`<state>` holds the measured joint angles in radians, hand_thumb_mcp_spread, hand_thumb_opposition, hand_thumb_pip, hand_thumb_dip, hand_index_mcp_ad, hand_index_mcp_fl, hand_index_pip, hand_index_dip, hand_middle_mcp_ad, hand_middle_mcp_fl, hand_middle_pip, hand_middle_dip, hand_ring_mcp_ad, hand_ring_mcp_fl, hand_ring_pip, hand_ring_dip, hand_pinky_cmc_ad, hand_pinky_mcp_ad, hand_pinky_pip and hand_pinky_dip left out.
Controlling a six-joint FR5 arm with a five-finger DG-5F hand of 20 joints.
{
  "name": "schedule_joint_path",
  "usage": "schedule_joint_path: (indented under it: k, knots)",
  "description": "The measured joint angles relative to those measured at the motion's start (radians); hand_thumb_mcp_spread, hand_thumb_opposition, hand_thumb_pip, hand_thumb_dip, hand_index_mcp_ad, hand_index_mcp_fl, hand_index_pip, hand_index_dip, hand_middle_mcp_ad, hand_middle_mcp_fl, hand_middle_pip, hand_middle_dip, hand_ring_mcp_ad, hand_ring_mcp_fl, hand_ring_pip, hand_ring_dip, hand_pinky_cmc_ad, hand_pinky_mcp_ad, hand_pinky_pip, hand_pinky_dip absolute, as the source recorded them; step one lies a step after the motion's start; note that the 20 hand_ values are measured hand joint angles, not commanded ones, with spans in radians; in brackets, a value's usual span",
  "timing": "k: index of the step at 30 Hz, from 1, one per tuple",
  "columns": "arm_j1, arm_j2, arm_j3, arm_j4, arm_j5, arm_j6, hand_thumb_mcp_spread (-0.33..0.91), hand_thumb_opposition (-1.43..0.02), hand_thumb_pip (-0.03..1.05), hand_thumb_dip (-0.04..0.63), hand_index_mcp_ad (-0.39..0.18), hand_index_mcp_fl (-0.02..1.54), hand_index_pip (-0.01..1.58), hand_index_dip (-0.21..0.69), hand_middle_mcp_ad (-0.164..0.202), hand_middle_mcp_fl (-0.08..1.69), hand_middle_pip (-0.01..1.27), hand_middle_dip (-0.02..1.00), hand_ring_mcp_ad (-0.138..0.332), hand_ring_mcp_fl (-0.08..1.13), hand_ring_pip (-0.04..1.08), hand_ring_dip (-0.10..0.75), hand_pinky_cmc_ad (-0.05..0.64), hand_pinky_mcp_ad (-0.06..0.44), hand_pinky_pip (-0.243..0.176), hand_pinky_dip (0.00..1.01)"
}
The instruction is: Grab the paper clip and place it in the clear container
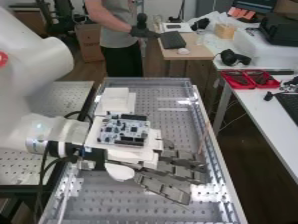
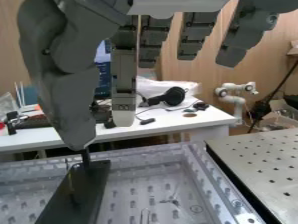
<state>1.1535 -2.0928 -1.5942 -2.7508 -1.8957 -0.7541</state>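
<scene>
Count, by kind. Hand: 1. Circuit board: 1, on the hand's back. Perforated tray: 1, beneath the hand. Red bins: 2, side by side, well beyond the fingertips. Headphones: 1 pair, well apart from the hand. Small white robot arm: 1, likewise far off.

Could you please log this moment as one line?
dark grey robot hand | fingers open | above perforated grey bench surface | task completion: unclear

bright room light; white glare on perforated bench; shadow under white desk.
</scene>
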Motion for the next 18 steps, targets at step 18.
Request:
schedule_joint_path:
  k: [18]
  knots:
    - [-0.043, -0.080, 0.032, 0.028, -0.105, -0.068, 0.47, -0.79, 0.54, 0.225, -0.112, 0.27, 1.25, 0.164, -0.079, 0.04, 0.14, 0.16, 0.075, -0.01, 0.10, 0.051, 0.269, 0.213, -0.010, 0.14]
